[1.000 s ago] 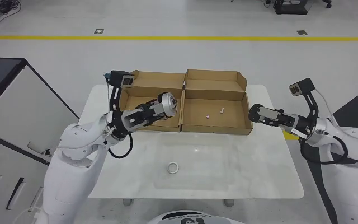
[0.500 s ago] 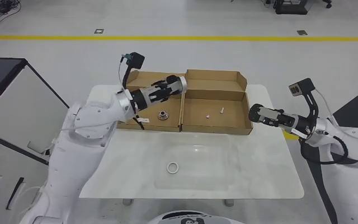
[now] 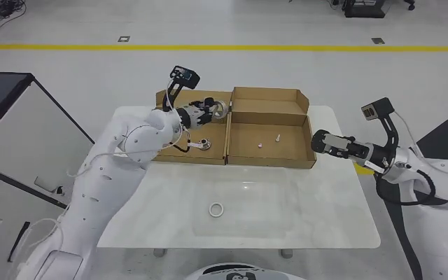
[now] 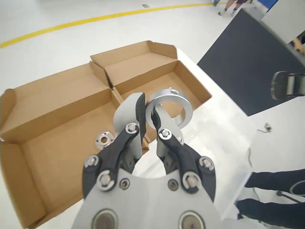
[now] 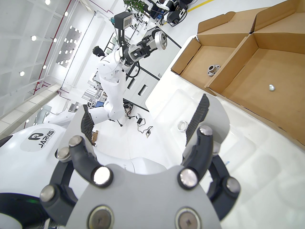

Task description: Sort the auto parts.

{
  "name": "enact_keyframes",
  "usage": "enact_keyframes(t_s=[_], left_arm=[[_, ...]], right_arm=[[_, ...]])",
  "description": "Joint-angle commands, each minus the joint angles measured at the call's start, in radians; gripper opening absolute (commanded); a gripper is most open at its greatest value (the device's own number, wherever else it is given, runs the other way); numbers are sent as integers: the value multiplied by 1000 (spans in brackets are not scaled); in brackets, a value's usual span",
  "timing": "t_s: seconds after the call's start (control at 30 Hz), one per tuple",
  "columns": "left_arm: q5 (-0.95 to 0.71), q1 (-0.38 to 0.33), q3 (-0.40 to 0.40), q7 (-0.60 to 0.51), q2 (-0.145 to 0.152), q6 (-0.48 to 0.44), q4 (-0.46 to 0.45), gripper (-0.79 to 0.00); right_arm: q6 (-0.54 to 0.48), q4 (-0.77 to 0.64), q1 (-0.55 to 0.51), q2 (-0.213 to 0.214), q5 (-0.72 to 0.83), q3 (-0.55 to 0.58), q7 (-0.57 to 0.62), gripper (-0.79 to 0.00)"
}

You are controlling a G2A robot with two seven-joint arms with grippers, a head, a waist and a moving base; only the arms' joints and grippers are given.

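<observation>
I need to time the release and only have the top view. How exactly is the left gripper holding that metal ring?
Observer: The left gripper pinches the wall of the metal ring, with one finger inside the bore and the other outside.
Operator: Is the right gripper carrying anything?
Observer: No. Its own wrist view shows the right gripper open, with nothing between the fingers.
Operator: What is the lone part in the box on the left arm's side?
Observer: A round flanged hub with a centre bore, lying flat on the floor of the cardboard box.
</observation>
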Motion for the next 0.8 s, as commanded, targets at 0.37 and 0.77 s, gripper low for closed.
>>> enact_keyframes(t_s=[0.37,0.77], left_arm=[[182,-71,83,-99,-11,-38,93,-785],[225,-204,180,-226,-46,8,307,-785]], right_arm=[[0,0,0,0,0,0,0,0],[0,0,0,0,0,0,0,0]])
